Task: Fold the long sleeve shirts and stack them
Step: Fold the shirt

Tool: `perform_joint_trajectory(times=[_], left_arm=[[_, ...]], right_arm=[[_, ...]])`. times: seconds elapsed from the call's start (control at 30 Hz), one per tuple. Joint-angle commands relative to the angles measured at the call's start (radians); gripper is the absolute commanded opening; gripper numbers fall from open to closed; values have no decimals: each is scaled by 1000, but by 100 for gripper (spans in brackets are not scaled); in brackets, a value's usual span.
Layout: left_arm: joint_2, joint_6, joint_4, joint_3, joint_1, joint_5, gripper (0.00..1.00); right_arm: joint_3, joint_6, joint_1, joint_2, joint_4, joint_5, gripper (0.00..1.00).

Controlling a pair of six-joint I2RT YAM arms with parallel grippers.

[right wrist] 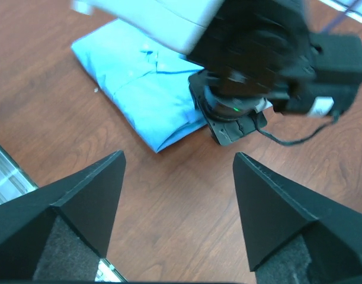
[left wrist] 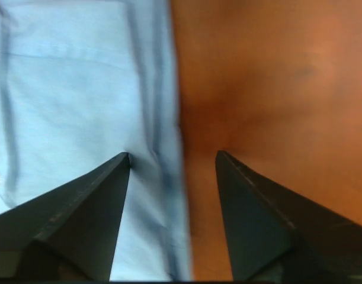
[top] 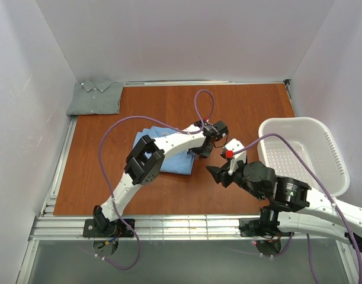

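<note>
The light blue shirt (top: 172,160) lies folded mid-table, partly under my left arm. My left gripper (top: 199,151) hovers at its right edge and is open. In the left wrist view the left gripper (left wrist: 172,157) straddles that edge, one finger over the light blue shirt (left wrist: 74,89), the other over bare wood, with nothing pinched. My right gripper (top: 218,174) stands open just right of the shirt. In its wrist view the right gripper (right wrist: 178,155) has only wood between its fingers, with the light blue shirt (right wrist: 145,89) beyond. The grey-green shirt (top: 96,97) lies folded at the back left corner.
A white laundry basket (top: 287,122) sits at the right side of the table, close behind my right arm. Purple cables loop over both arms. The left wrist (right wrist: 252,71) fills the top of the right wrist view. A metal rail runs along the near edge.
</note>
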Motion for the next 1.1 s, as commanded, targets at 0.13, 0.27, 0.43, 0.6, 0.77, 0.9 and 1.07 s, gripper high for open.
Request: perform_joint_trajectory(times=[0.13, 0.27, 0.43, 0.6, 0.77, 0.9, 1.07], left_arm=[[-315, -40, 335, -104, 5, 269, 66], [-394, -43, 382, -110, 79, 341, 66], [-622, -53, 457, -376, 281, 417, 66], [-811, -28, 523, -637, 470, 470, 65], [-882, 19, 592, -796, 666, 562, 64], [-772, 79, 626, -725, 748, 606, 59], [-571, 98, 639, -541, 779, 669, 44]], right_arm=[[-11, 66, -3, -63, 6, 22, 88], [-27, 153, -3, -15, 32, -20, 99], [25, 305, -10, 145, 40, -75, 95], [76, 403, -202, 315, 77, -292, 86], [104, 446, -424, 452, 185, -424, 70], [160, 457, -544, 590, 268, -511, 65], [260, 463, -610, 789, 310, -592, 51]])
